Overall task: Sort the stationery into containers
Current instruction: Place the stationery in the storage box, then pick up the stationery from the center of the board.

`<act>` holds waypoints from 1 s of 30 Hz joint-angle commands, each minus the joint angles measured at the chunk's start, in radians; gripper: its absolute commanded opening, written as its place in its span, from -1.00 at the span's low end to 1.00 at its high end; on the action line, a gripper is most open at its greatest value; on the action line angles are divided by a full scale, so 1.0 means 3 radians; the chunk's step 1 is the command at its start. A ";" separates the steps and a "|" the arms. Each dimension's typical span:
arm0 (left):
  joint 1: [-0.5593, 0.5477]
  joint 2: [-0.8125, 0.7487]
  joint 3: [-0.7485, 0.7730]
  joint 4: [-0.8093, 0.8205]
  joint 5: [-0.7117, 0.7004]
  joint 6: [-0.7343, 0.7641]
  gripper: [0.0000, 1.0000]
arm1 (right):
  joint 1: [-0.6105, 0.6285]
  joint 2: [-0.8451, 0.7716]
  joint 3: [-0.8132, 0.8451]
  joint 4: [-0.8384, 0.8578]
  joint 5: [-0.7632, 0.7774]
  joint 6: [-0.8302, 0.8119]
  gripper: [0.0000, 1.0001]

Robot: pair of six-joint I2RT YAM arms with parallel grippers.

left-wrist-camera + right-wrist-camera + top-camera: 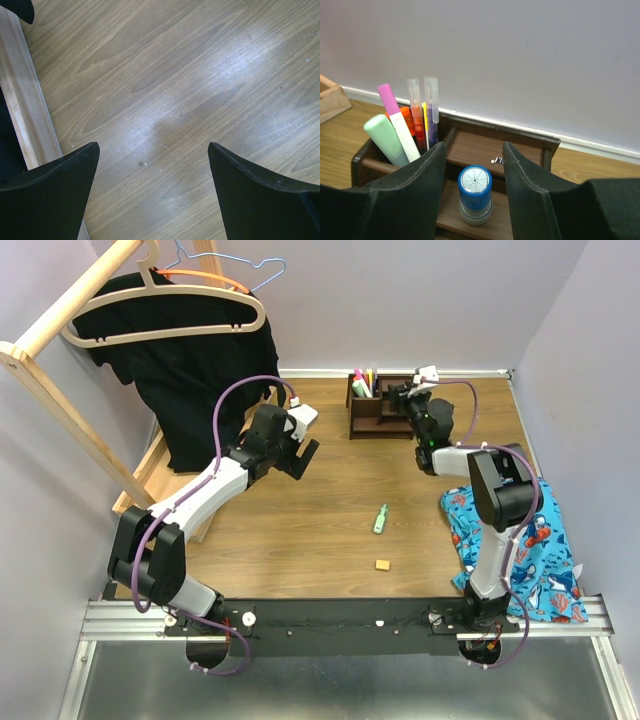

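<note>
The dark brown organizer (368, 415) stands at the back of the table. In the right wrist view its pen compartment (367, 160) holds a pale green highlighter (385, 140), a pink-capped highlighter (395, 120), an orange one, and red (415, 110) and purple (431, 107) pens. A blue-capped tube (475, 192) stands upright on the lower shelf. My right gripper (474, 165) is open around the tube, with a gap on each side. A green highlighter (381, 519) and an orange eraser (382, 564) lie on the table. My left gripper (300, 455) is open and empty over bare wood (154, 150).
A light wooden clothes rack (60, 390) with hangers and a black garment (190, 370) stands at the left. Its base (25, 115) shows beside my left fingers. A blue fish-print cloth (530, 550) lies at the right, by the right arm. Walls close the back and sides.
</note>
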 commanded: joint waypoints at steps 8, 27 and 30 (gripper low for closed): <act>-0.0003 -0.0363 -0.0007 0.0092 -0.0032 -0.0007 0.98 | 0.0040 -0.1221 0.0184 -0.2209 0.0524 0.0745 0.18; -0.0095 -0.0869 -0.0523 0.0200 0.0019 -0.0329 0.98 | 0.0673 -0.1360 0.0241 -0.5306 0.0115 0.1932 0.29; -0.0120 -0.0910 -0.0610 0.0225 0.0065 -0.0385 0.98 | 0.0735 -0.1181 0.0164 -0.5301 -0.0140 0.1902 0.29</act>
